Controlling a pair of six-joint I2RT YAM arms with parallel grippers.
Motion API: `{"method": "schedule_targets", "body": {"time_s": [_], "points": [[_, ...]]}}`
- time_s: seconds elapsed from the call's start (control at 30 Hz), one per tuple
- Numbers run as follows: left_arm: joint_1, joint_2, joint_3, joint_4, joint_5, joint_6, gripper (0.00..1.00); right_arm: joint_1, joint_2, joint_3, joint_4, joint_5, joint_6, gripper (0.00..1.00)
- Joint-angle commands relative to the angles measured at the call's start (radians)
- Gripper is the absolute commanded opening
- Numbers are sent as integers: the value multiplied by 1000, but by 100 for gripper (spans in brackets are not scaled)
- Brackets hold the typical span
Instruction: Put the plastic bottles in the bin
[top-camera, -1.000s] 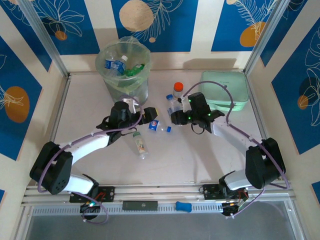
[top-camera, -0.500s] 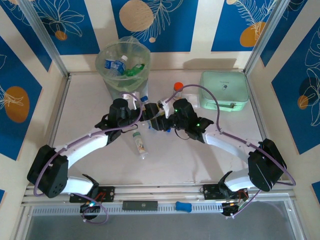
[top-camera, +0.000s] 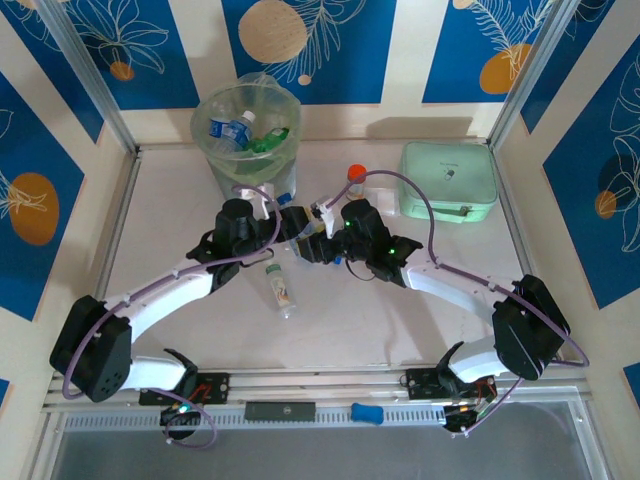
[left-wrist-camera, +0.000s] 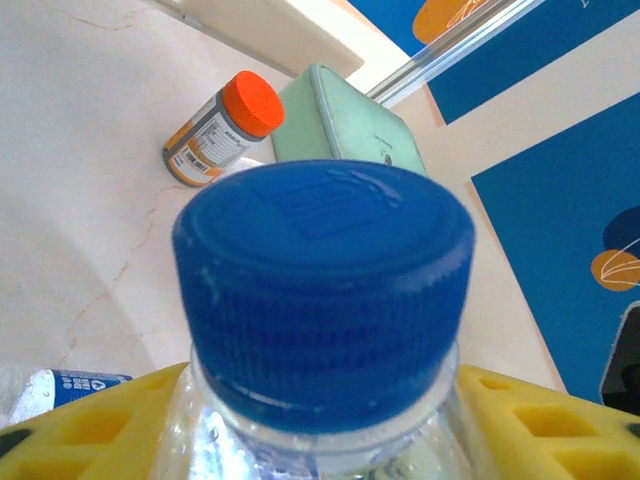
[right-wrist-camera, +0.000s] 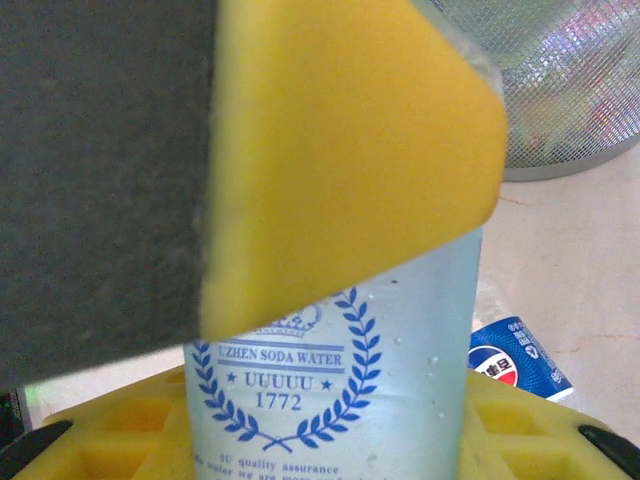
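Plainly, right gripper (right-wrist-camera: 330, 300) clamps the bottle (right-wrist-camera: 335, 400) labelled "UZHEN SODA WATER 1772"; left gripper (left-wrist-camera: 320, 440) seemingly pinches its neck

A robot lab booth: aluminium frame (top-camera: 90, 85), printed walls (top-camera: 340, 60).

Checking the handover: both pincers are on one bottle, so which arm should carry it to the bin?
Probably left. The left pincer holds the bottle near its cap, and the bin stands nearer to it than to the right pincer.

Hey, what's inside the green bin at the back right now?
A clear blue-labelled bottle and a green bottle lie inside the bin. Anything beneath them is covered by those two bottles.
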Motion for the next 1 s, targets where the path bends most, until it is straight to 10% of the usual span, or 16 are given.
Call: {"method": "schedule_targets", "body": {"time_s": [0.0,0.33,0.97], "points": [[-8,-1,-7,36,6,6,54,7,3,33,18,7,3,49],[81,-11,38,-33,9,56,50,5,-40,-25,25,27,50,86],[288,190,861,-549,36,594,49,-37,-216,-179,43,161,148,95]]}}
